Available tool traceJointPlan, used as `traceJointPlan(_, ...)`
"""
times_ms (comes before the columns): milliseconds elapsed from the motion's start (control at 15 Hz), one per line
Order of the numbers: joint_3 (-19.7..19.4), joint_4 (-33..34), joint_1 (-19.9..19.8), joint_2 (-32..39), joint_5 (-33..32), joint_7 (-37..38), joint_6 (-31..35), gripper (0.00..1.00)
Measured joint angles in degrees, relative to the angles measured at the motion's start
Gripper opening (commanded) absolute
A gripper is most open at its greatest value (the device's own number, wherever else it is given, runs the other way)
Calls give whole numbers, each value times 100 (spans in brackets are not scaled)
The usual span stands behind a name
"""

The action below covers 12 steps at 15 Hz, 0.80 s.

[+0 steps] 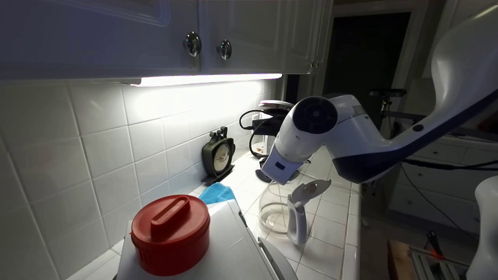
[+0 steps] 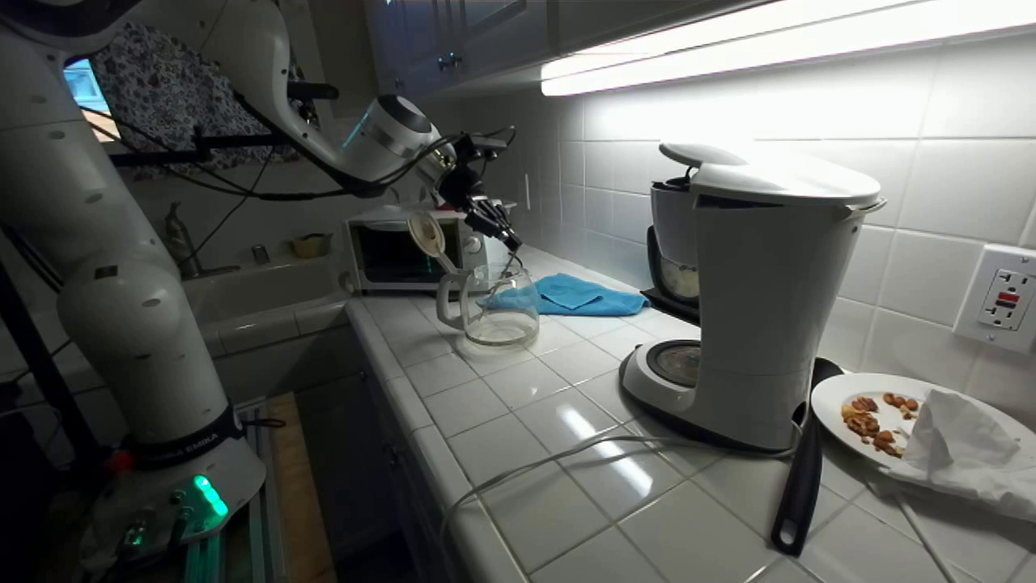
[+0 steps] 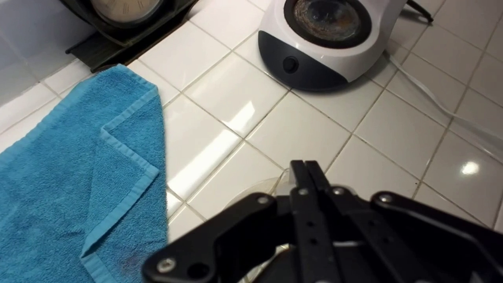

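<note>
Arm (image 1: 358, 128): is arching above the glass pot (image 2: 502, 312), wrist slanting steeply down.
Claw (image 3: 305, 163): is hanging close over the pot's mouth, fingers pressing together, gripping nothing; whether it is touching the rim I cannot tell.
Glass pot: is standing upright on the tiled counter (image 2: 526, 405), looking clear; its white handle (image 1: 298, 225) is jutting out, its lid (image 1: 305, 194) is gaping open.
Towel (image 3: 63, 188): is lying blue and folded near the pot.

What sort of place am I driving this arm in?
Looks like a kitchen, probably a home one: a coffee maker and a glass carafe stand on the tiled counter, and there's a sink in an exterior view.
</note>
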Motion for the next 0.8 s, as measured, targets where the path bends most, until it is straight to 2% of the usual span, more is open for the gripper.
traceJointPlan(400,-55,1,-67,-44,-46,-422,-312,3)
traceJointPlan(800,-102,22,-149,-23,-62,-393,-319,4)
